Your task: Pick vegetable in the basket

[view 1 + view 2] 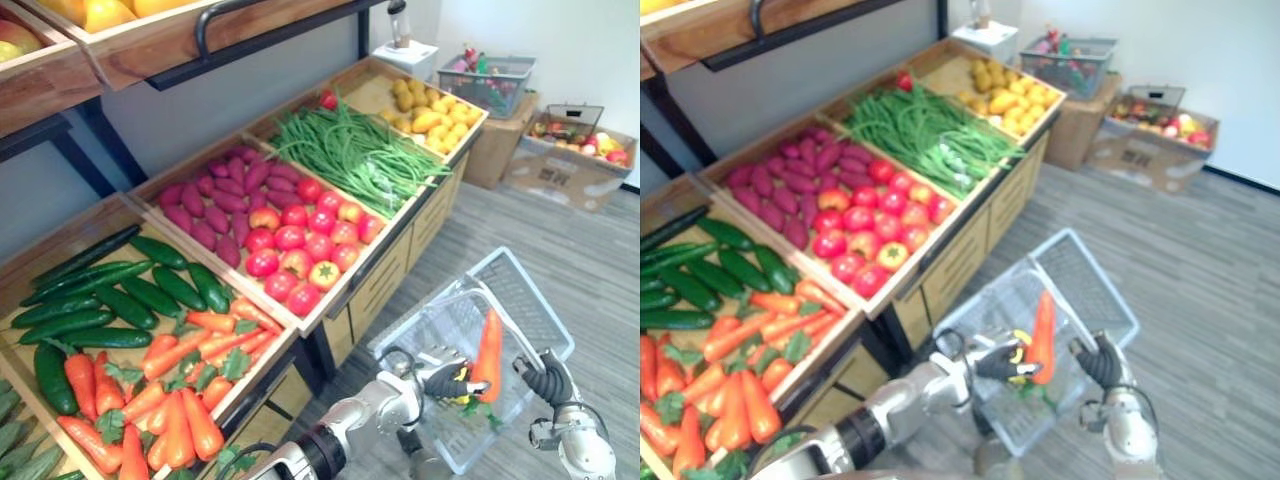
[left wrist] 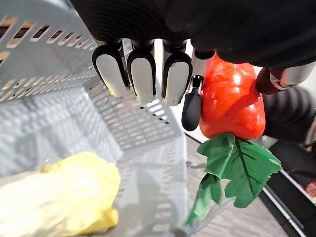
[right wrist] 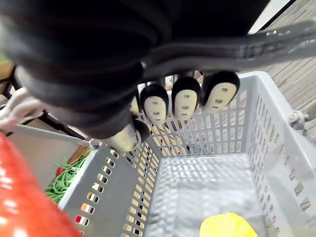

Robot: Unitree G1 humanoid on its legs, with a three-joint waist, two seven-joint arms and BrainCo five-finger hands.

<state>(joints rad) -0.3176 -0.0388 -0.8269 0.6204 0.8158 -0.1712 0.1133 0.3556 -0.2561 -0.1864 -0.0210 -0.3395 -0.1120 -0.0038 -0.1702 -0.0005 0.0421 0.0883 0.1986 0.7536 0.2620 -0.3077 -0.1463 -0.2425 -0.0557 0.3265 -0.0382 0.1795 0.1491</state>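
Note:
An orange carrot (image 1: 488, 355) with green leaves (image 2: 237, 168) hangs upright above the grey plastic basket (image 1: 425, 325). My left hand (image 1: 440, 380) is shut on the carrot (image 2: 232, 106), pinching it between thumb and fingers (image 2: 143, 74) over the basket's inside. A yellow vegetable (image 2: 74, 197) lies on the basket floor below. My right hand (image 1: 545, 380) is at the basket's right side, its fingers (image 3: 185, 101) curled round the grey basket handle (image 3: 276, 42). The yellow vegetable (image 3: 227, 227) and the carrot's side (image 3: 24, 197) also show in the right wrist view.
A wooden display stand (image 1: 385, 270) runs along the left with crates of cucumbers (image 1: 110, 300), carrots (image 1: 160, 385), purple sweet potatoes (image 1: 220, 195), tomatoes (image 1: 300, 245), green beans (image 1: 350, 150) and yellow potatoes (image 1: 430, 110). A filled grey basket (image 1: 487, 80) and a cardboard box (image 1: 570, 150) stand at the back right.

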